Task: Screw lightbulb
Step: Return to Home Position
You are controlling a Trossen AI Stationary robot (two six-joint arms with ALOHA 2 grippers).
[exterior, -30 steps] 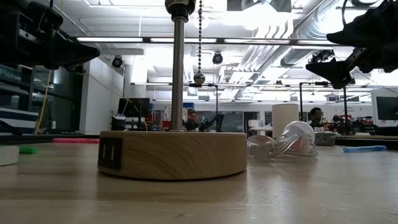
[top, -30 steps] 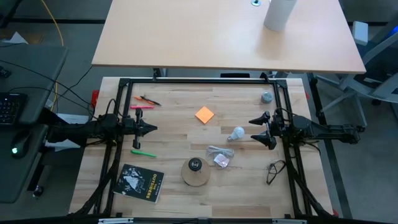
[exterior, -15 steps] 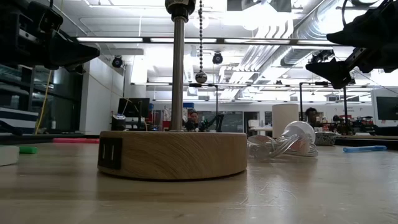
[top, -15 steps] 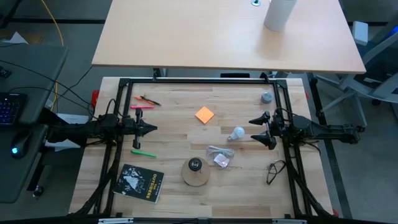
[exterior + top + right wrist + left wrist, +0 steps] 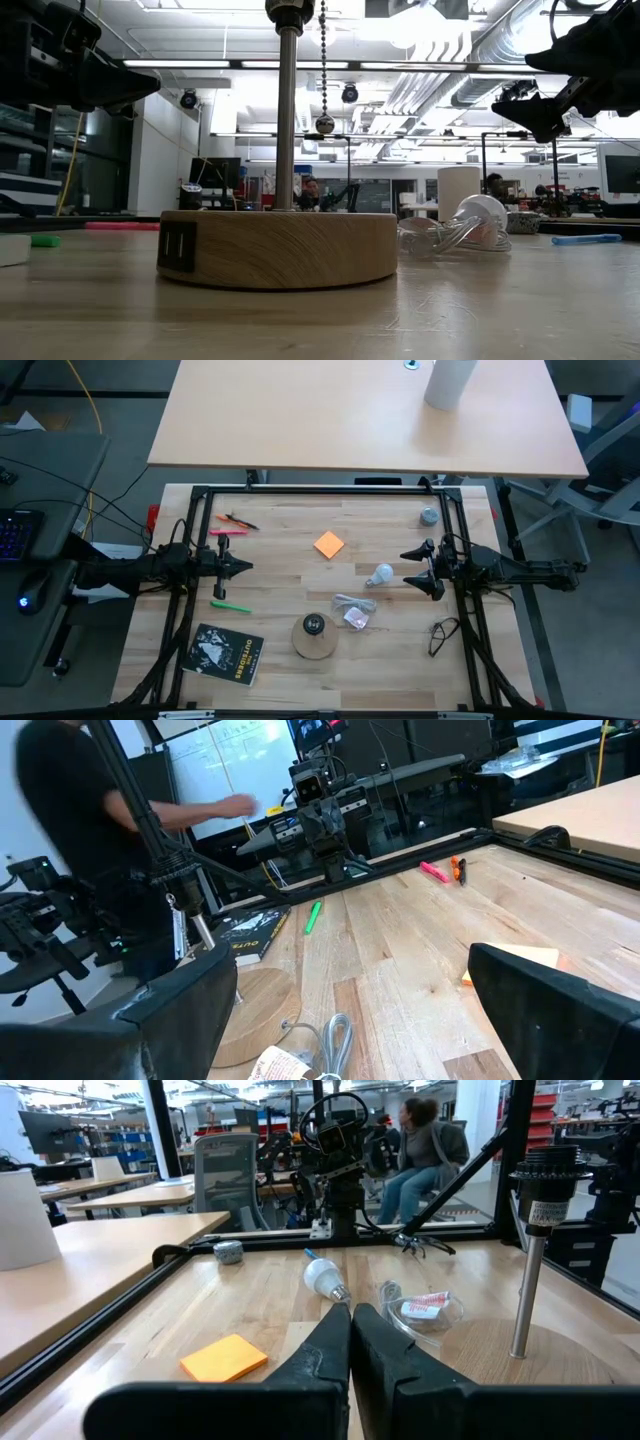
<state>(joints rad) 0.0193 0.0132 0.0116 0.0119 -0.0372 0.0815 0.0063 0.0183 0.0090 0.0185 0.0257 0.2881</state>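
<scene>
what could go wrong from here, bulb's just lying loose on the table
1. The bulb lies on its side, free on the table. Being round, it may roll if bumped.
2. It sits just ahead of the open right gripper, so a forward move could knock it away.
3. The packet lies between bulb and lamp and might snag a carry.
The left gripper waits shut at the table's left side.

And the lightbulb (image 5: 381, 573) lay on its side on the wooden table (image 5: 280, 550): small, white, frosted, its silver threaded base pointing toward the clear packet (image 5: 352, 612) nearby.
</scene>
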